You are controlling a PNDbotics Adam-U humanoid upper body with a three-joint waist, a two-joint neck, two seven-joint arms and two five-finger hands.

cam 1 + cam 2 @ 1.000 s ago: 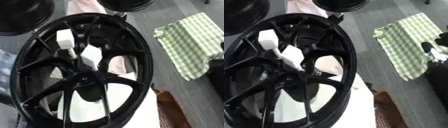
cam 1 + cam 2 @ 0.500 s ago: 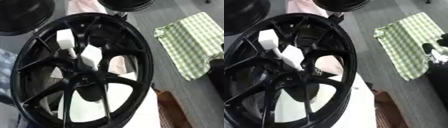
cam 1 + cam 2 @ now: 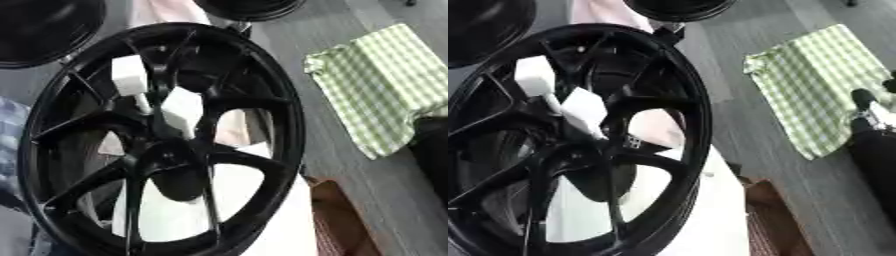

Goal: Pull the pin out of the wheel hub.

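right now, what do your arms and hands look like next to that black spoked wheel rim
Hardly anything shows. No left arm or hand in either view. At the right edge, by the green checked cloth, a black rounded shape with a pale silvery band may be the right arm; I cannot tell. Black rounded tips there look like fingers; no cables or markings show.

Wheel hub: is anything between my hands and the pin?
Nothing visible. The white blocks by the wheel hub, likely the pin, stand uncovered. What may be the right hand is at the right edge, with only a flat checked cloth lying between. The left hand is out of view.
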